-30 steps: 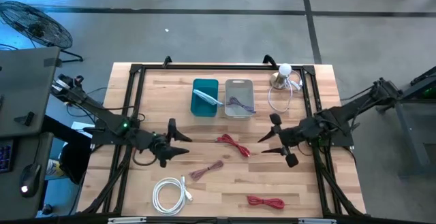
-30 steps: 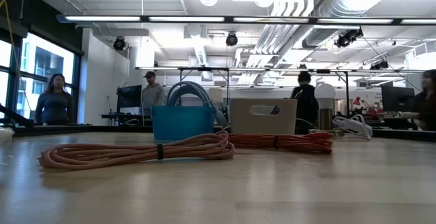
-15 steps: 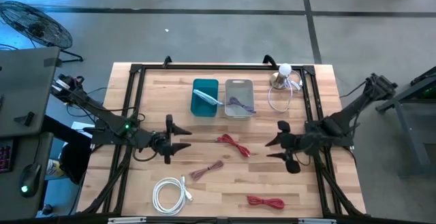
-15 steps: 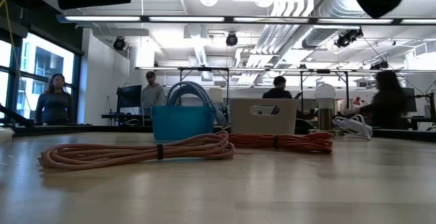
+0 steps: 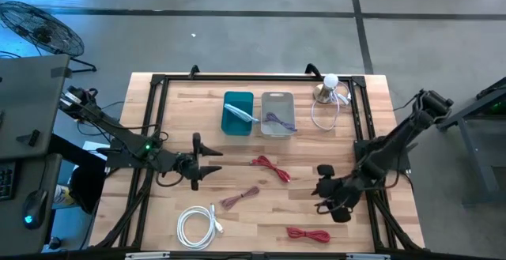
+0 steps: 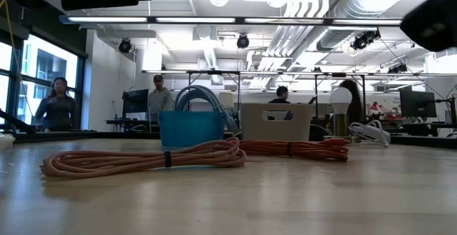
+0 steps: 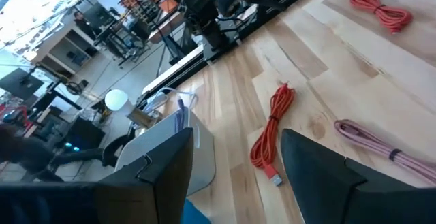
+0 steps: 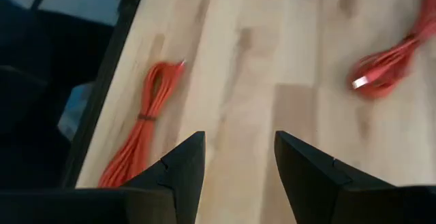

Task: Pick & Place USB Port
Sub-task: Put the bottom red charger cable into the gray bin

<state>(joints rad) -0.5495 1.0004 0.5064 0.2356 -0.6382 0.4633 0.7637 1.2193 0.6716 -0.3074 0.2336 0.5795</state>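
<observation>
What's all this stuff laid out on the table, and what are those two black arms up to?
Table: one, pale wood with a black frame.
Blue bin: one, far middle, a cable inside.
Grey bin: one, right beside the blue bin, a purplish cable inside.
Lamp: one, white bulb with a white cord, far right corner.
Red cable: one, coiled, table centre.
Second red cable: one, coiled, near edge, right.
Pink cable: one, coiled, near centre.
White cable: one, looped, near edge, left.
People: several, in the room behind.
Left gripper: open, empty, left of centre.
Right gripper: open, empty, over the near right.
</observation>
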